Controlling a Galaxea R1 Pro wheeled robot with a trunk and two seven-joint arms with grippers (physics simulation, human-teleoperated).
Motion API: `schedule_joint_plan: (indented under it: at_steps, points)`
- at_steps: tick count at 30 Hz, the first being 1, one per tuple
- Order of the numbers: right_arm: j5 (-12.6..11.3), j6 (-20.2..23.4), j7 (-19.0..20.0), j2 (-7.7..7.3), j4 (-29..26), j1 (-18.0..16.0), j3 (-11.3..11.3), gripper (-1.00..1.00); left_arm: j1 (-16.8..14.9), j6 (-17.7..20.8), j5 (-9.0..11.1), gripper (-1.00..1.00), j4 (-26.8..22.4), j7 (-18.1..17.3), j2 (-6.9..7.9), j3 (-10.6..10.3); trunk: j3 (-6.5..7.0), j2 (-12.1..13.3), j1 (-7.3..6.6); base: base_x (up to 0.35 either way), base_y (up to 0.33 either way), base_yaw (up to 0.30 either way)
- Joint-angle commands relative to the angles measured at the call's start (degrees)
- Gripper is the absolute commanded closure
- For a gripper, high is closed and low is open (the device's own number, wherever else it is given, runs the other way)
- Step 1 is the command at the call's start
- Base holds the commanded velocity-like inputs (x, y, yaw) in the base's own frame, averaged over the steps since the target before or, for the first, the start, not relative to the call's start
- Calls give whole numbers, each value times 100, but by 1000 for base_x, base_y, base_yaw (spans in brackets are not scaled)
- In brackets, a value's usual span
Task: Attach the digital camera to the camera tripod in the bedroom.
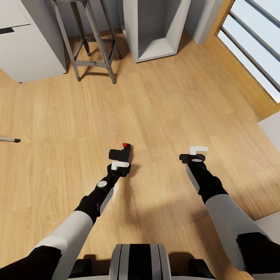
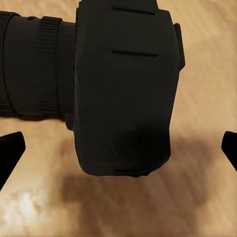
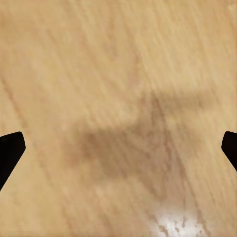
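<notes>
The digital camera (image 1: 121, 152) is a small black body with a red button on top, lying on the wood floor ahead of my left arm. My left gripper (image 1: 120, 162) is just behind it and open. In the left wrist view the camera (image 2: 123, 89) looms close, lens to one side, and its lower end reaches between the spread fingertips (image 2: 10, 153) of the left gripper (image 2: 118, 154). My right gripper (image 1: 194, 153) hovers open over bare floor, as the right wrist view (image 3: 118, 150) confirms. One thin grey leg of the camera tripod (image 1: 9, 139), with a black foot, pokes in at the left edge.
A grey four-legged metal stool (image 1: 88, 42) stands at the back left beside a white cabinet (image 1: 31, 42). A white open shelf (image 1: 155, 35) is at the back centre. A wood-framed window (image 1: 252, 42) runs along the right. A pale furniture corner (image 1: 272, 126) is at the right edge.
</notes>
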Motion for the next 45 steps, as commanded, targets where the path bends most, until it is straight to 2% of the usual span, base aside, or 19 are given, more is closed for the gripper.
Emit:
schedule_joint_plan:
  at_steps: [1, 45]
  points:
    - [-38, 33, -49, -9, -8, -2, 35, -100, -3, -17, 16, -100, 6, -15, 0, -2, -3, -1, -1, 0, 0, 0]
    - [-38, 33, -49, -9, -8, -2, 35, -100, -2, -77, 16, -100, 95, -26, -9, -19, -3, -1, -1, 0, 0, 0]
